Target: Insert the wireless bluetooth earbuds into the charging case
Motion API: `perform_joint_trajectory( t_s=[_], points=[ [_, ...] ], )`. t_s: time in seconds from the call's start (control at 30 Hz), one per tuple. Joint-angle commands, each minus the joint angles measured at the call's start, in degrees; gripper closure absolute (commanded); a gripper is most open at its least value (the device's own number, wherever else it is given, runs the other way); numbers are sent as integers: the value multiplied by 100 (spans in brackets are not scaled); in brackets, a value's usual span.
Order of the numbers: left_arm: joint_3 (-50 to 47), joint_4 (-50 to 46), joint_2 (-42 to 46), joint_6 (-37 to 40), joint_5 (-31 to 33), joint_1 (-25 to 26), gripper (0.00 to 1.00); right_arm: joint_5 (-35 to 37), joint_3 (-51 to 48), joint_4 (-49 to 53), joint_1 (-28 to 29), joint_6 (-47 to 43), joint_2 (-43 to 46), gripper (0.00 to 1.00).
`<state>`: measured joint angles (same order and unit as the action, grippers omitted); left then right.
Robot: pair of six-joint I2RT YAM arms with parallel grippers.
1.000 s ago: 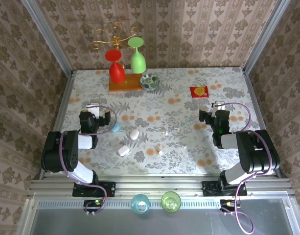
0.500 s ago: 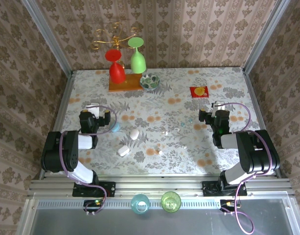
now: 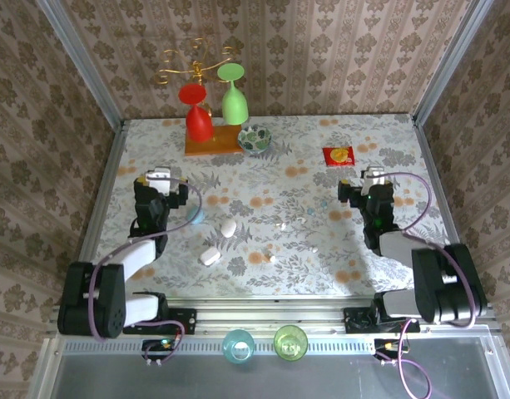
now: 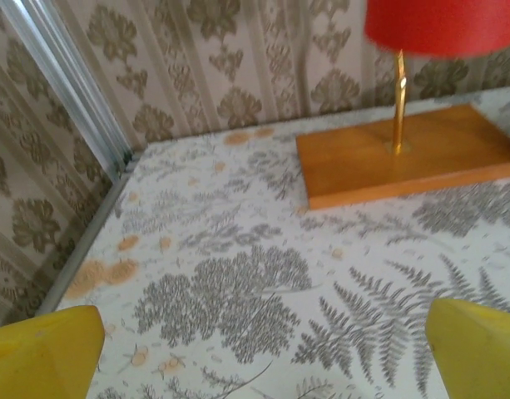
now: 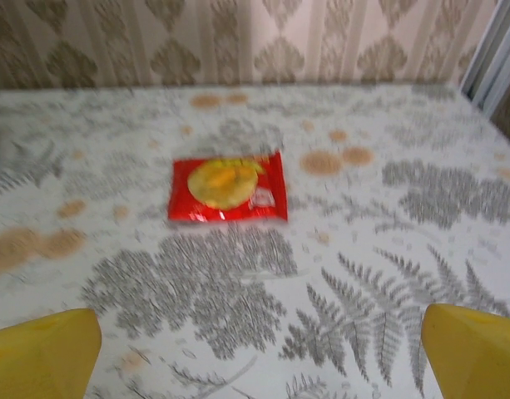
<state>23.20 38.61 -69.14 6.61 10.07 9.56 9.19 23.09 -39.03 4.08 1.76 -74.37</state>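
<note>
- Earbuds (image 3: 281, 224): tiny, whitish, bean-sized specks, hard to pick out against the floral tablecloth (image 3: 321, 191); too small to tell which way up.
- Scattered loose on the cloth around the middle of the table, between the two arms, each lying apart from the others.
- Just to their left, two pebble-shaped cases, far bigger than the buds: far white case (image 3: 229, 227) and near white case (image 3: 210, 256), both flat on the cloth.
- Further left, light blue case (image 3: 196, 216), close beside the left arm.
- Left gripper (image 3: 159, 177): released, grasping nothing; yellow fingers (image 4: 42, 349) spread to the bottom corners of the left wrist view with bare cloth between them. Earbuds well apart from it, off to its right and nearer the arm bases, with the cases in between.
- Right gripper (image 3: 373, 176): released too, grasping nothing; yellow fingers (image 5: 475, 349) just as wide. Earbuds well apart to its left, again nearer the bases.
- Ahead of the right gripper, a red snack packet (image 5: 227, 189), flat on the cloth.
- Ahead of the left gripper, a wooden base (image 4: 404, 158) with a red glass (image 3: 199, 123) and a green glass (image 3: 235, 104); patterned bowl (image 3: 255, 139) just beside it.
</note>
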Motion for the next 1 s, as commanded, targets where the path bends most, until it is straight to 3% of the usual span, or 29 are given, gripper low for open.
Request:
perform_joint_trajectory(
  t_s=[0.0, 0.27, 0.4, 0.57, 0.77, 0.97],
  points=[
    [380, -1104, 471, 322, 673, 509, 0, -24, 353, 1026, 231, -68, 554, 0],
    [984, -2736, 825, -389, 795, 2244, 0, -553, 477, 1682, 1428, 544, 1306, 0],
    [863, -3223, 802, -713, 537, 2851, 0, -793, 445, 1714, 2136, 786, 1311, 0],
    [534, -3583, 728, -1409, 327, 3112, 0, -1083, 281, 1822, 2634, 1001, 1371, 0],
    [325, -3369, 129, -1610, -311, 3124, 0, -1115, 187, 1956, 2715, 1042, 1391, 0],
    [219, -3209, -473, -1786, -452, 3138, 1, -1002, 195, 1856, 2713, 1019, 1253, 0]
  ],
)
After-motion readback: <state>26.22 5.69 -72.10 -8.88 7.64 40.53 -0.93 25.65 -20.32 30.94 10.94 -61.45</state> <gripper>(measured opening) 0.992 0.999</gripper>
